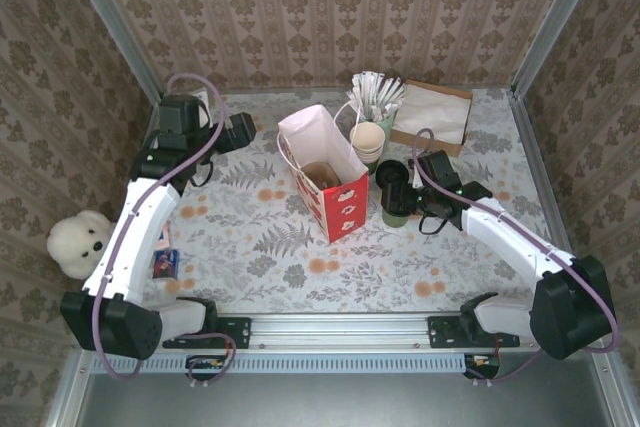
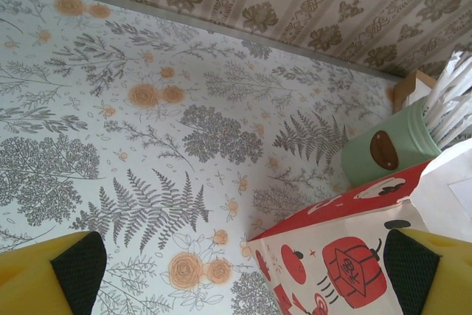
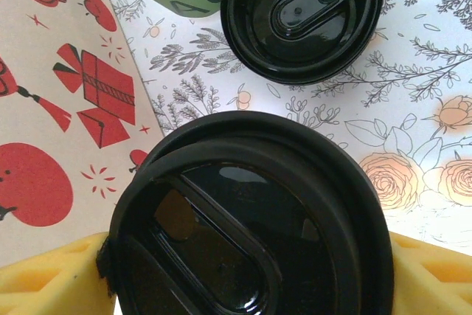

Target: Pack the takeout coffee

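Here, right tool point(image 3: 247, 278) opens around the takeout coffee point(image 3: 251, 212); left tool point(image 2: 236, 274) spread wide.

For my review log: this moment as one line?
right gripper: opening around takeout coffee beside paper bag | left gripper: open, empty | bagged: no

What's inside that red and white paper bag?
A brown roundish item sits low in the paper bag; what it is, I cannot tell. Its walls hide the rest.
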Available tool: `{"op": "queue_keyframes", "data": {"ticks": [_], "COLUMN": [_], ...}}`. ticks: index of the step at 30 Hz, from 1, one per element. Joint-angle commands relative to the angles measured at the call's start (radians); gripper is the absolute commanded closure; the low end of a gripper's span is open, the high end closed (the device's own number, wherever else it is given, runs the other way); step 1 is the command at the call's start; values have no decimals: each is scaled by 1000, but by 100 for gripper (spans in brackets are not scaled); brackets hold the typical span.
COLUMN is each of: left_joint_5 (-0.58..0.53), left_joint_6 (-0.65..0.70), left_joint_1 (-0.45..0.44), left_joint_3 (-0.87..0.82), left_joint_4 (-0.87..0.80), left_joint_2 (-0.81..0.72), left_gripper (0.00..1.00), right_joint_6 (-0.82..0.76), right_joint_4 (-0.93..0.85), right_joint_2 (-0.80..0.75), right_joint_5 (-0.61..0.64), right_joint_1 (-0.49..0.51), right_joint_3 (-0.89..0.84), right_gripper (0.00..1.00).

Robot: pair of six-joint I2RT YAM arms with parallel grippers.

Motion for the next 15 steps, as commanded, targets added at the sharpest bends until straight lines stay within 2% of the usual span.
{"op": "queue_keyframes", "data": {"ticks": [1,7,15], "left_joint_5": [-39,-69,-46], "left_joint_6": [-25,-14,-7], "left_joint_1": [4,5,6], "left_joint_3": [-34,-49,-16], "left_joint_4": [68,75,15], "left_joint_2": [-37,-49,-14], "left_gripper": [0,0,0], "right_joint_6": [8,-17,2], "right_joint_4": [19,20,-46], "right_joint_2": [-27,-48,-61], "right_joint_5": [44,24,4], "right_joint_1": [7,6,7], "right_joint_3": [-36,-64,-15], "right_gripper": [20,14,7]}}
